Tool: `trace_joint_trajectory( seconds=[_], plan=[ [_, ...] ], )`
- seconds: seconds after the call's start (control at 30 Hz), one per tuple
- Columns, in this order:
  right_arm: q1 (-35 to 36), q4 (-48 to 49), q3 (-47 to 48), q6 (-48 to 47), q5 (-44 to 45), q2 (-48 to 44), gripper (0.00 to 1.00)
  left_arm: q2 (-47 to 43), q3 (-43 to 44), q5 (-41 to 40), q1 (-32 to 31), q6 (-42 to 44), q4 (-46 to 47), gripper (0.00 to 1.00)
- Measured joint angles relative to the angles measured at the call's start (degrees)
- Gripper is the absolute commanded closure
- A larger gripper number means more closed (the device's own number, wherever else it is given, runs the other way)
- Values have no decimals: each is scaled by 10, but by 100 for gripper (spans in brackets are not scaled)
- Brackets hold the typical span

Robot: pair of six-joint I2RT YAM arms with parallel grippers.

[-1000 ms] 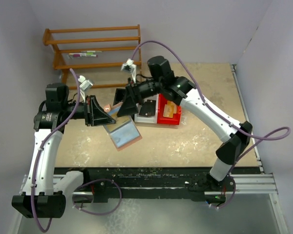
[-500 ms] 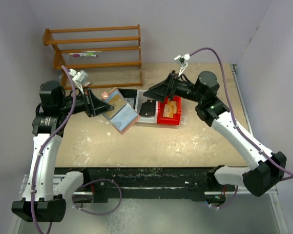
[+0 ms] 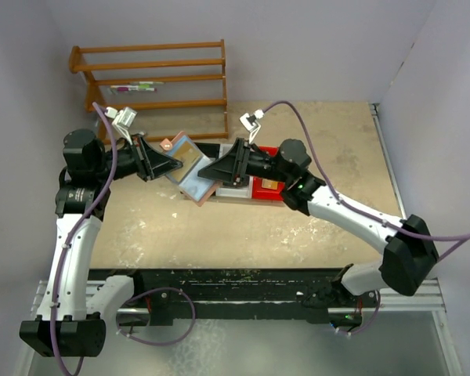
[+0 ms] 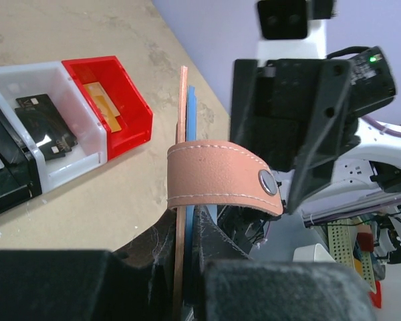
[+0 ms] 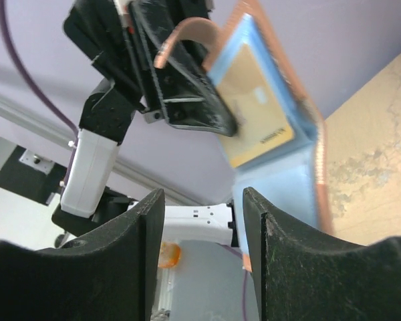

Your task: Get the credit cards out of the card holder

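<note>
My left gripper [image 3: 171, 163] is shut on the card holder [image 3: 189, 168], a pinkish-brown wallet with light blue lining, and holds it open above the table. The left wrist view shows it edge-on [image 4: 182, 134] between the jaws, its strap tab [image 4: 220, 175] curled across. The right wrist view shows a golden-yellow credit card [image 5: 254, 114] sitting in the blue lining [image 5: 281, 187]. My right gripper [image 3: 207, 174] is open and empty, just right of the wallet's lower edge; its jaws stand wide apart [image 5: 204, 261]. Another golden card [image 4: 100, 100] lies in the red bin [image 4: 130, 107].
Black, white [image 4: 73, 160] and red [image 3: 266, 190] bins stand in a row behind the wallet; a dark card [image 4: 43, 124] lies in the white one. A wooden rack [image 3: 153, 82] stands at the back left. Grey walls close in the table.
My right gripper went from the wallet to above the red bin and has now swung back left to the wallet. My left gripper has lifted the wallet a little and moved it back.
</note>
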Motion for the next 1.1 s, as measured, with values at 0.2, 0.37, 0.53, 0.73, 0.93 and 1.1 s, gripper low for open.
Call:
trace_joint_trajectory(
  seconds=[0.2,0.37,0.53,0.73,0.93,1.1],
  plan=[
    [13,74,-18,51,1,44,50,-10,-10,15,0,-34,29,100],
    [16,120,-21,77,2,57,52,-15,-18,33,0,-58,55,100],
    [17,163,-24,99,1,70,57,-20,-30,54,1,-96,87,100],
    [20,222,-24,124,0,91,64,-23,-49,72,1,-166,143,100],
    [24,278,-24,150,-1,107,80,-26,-52,79,2,-218,181,100],
    [25,323,-28,171,-1,118,100,-32,-52,89,2,-243,200,96]
  ],
)
